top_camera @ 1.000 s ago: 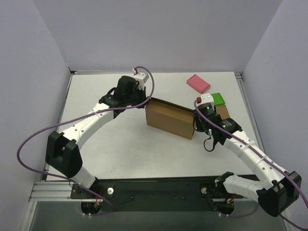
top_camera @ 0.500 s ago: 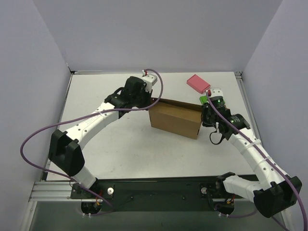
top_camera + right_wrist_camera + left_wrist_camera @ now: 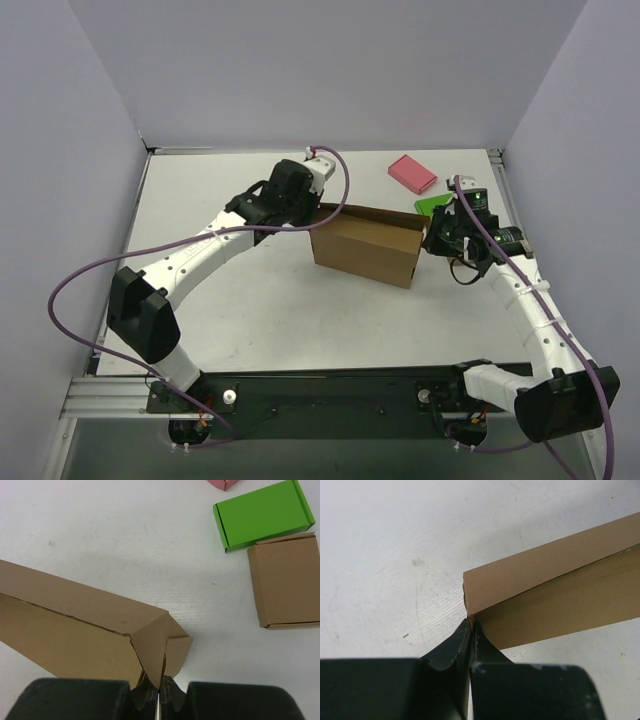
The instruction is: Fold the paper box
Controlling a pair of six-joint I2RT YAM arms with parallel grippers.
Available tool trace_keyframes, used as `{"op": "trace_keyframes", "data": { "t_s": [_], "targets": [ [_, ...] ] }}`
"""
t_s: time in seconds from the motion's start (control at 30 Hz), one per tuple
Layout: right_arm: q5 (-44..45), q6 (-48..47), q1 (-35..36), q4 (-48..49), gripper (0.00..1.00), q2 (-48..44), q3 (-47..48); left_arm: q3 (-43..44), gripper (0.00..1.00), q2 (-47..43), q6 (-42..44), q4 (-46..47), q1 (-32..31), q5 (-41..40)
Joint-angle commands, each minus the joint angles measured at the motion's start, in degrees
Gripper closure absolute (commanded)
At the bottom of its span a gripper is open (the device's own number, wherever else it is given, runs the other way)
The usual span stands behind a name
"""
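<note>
**Top view.** The paper box (image 3: 365, 248) is plain brown corrugated cardboard, partly erected into a long trough open at the top. It is near the middle of the white table (image 3: 250, 300), a little toward the far right, with its long axis running roughly left to right. Whether its base rests on the table or is raised slightly cannot be told.

**Left gripper** (image 3: 316, 208). It is clenched on the box's left end. The left wrist view shows its black fingers (image 3: 454, 645) pressed together on the lower corner of a cardboard wall, where two panels meet at a fold.

**Right gripper** (image 3: 430, 236). It is clamped on the box's right end. In the right wrist view the jaws pinch a thin folded corner flap, and the box's long side runs away to the left.

**Other objects.** Three smaller closed boxes lie flat on the table beyond the right end, apart from the paper box:
- a pink box (image 3: 412, 173), farthest back;
- a green box (image 3: 262, 514), near the right gripper;
- a small brown box (image 3: 287, 582), just beside the green one.
</note>
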Motion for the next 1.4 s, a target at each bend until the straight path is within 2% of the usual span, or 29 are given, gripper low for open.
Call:
{"op": "trace_keyframes", "data": {
  "t_s": [0.0, 0.13, 0.23, 0.33, 0.37, 0.43, 0.47, 0.57, 0.63, 0.83, 1.1, 1.13, 1.27, 1.37],
  "targets": [
    [-4.9, 0.6, -0.9, -0.6, 1.00, 2.3, 2.0, 1.2, 1.00, 2.1, 3.0, -10.6, -0.3, -2.6],
    [-4.0, 1.4, 1.4, -0.6, 1.00, 3.3, 2.0, 1.4, 1.00, 1.3, 3.2, -12.5, -0.3, -2.7],
    [1.3, 1.5, 5.5, -0.7, 0.98, 3.5, 2.8, 2.1, 1.00, 1.2, 3.2, -14.7, -0.2, -1.9],
    [5.6, 1.9, 8.0, -1.5, 0.81, 4.0, 3.6, 3.9, 1.00, 1.8, 4.7, -17.5, -0.2, -1.0],
    [6.5, 2.3, 8.3, -1.6, 0.71, 3.9, 3.7, 4.5, 1.00, 2.6, 4.6, -19.0, -0.2, -0.7],
    [7.3, 2.8, 8.5, -1.7, 0.61, 3.1, 3.6, 6.2, 1.00, 3.8, 4.7, -20.4, -0.1, -0.5],
    [8.9, 3.3, 8.5, -1.8, 0.53, 2.7, 3.7, 6.6, 1.00, 4.2, 4.6, -21.7, -0.1, -0.5],
    [9.7, 3.6, 8.6, -2.4, 0.42, 0.4, 3.8, 7.9, 1.00, 5.0, 4.5, -23.5, -0.1, 0.0],
    [9.9, 3.0, 8.6, -2.4, 0.40, -1.2, 3.5, 8.1, 1.00, 4.8, 4.3, -23.7, -0.1, 0.3],
    [10.3, -0.6, 10.5, -1.2, 0.41, -2.1, 3.4, 9.7, 1.00, 4.1, 3.8, -24.1, -0.1, 0.9],
    [14.4, -0.5, 11.0, -2.5, 0.53, -0.1, 3.0, 12.0, 1.00, 4.6, 3.9, -24.8, 0.0, 2.0],
    [14.4, -0.4, 11.0, -2.7, 0.56, 0.2, 3.0, 12.2, 1.00, 4.4, 3.9, -24.8, 0.0, 2.0],
    [13.9, 0.0, 11.1, -3.7, 0.78, 1.1, 4.4, 13.0, 1.00, 4.2, 3.8, -25.2, 0.1, 2.1],
    [12.7, 0.3, 11.1, -4.5, 0.87, 2.1, 6.4, 13.1, 1.00, 4.1, 3.8, -25.2, 0.1, 2.8]
  ]
}}
